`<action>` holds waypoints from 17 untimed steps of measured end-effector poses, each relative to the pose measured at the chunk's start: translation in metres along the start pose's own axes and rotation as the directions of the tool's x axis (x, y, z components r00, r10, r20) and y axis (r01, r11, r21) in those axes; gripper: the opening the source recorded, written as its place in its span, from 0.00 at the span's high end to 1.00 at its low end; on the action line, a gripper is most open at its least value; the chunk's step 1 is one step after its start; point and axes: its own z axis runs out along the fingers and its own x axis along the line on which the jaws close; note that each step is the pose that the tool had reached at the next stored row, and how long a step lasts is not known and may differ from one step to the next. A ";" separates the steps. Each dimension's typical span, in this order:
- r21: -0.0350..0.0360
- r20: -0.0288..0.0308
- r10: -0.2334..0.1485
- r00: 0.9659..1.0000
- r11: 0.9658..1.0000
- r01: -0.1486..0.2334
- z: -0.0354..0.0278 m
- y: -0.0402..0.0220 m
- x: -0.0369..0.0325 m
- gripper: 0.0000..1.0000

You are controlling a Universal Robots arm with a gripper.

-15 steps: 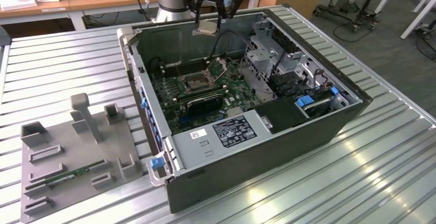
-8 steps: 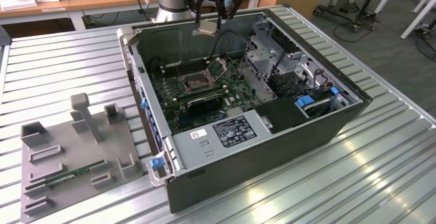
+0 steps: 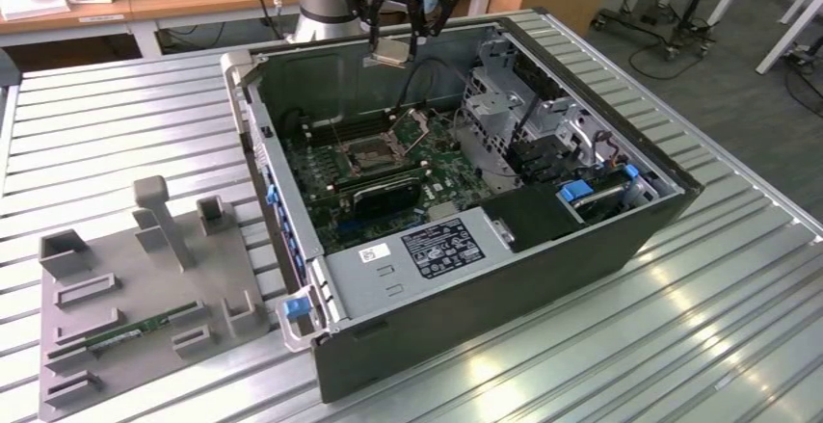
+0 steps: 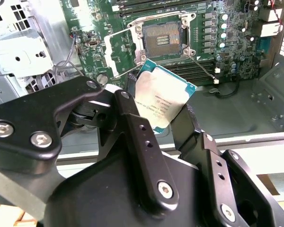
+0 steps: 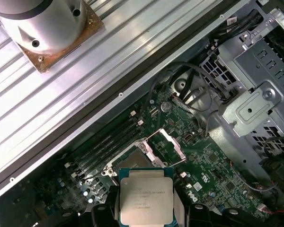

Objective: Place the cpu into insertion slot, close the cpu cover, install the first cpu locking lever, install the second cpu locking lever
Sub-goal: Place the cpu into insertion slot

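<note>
Exterior view: poised over the open dark grey computer case [image 3: 515, 298] on the ribbed metal tabletop [image 3: 103, 124], with the black end effector [image 3: 389, 49] narrowed onto the small flat square silvery-tan cpu [image 3: 388, 56]. Pinches it by two opposite edges in the second wrist view, tilted, well above the green circuit board [image 4: 90, 59]. Leaves the square black metal-rimmed insertion slot [image 4: 162, 37] bare beneath, thin silver cpu cover [image 4: 136, 43] standing open beside it.
</note>
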 end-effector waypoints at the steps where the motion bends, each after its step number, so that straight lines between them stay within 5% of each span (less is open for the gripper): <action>1: 0.000 0.000 0.000 1.000 1.000 0.000 0.0000 0.0000 0.0000 0.46; 6: 0.000 0.000 0.003 1.000 1.000 -0.003 0.0000 0.0000 0.0000 0.46; 11: -0.001 0.005 0.052 0.999 0.999 -0.052 0.0003 0.0000 0.0000 0.46; 17: -0.004 0.012 0.143 0.990 0.990 -0.143 0.0006 -0.0001 0.0000 0.46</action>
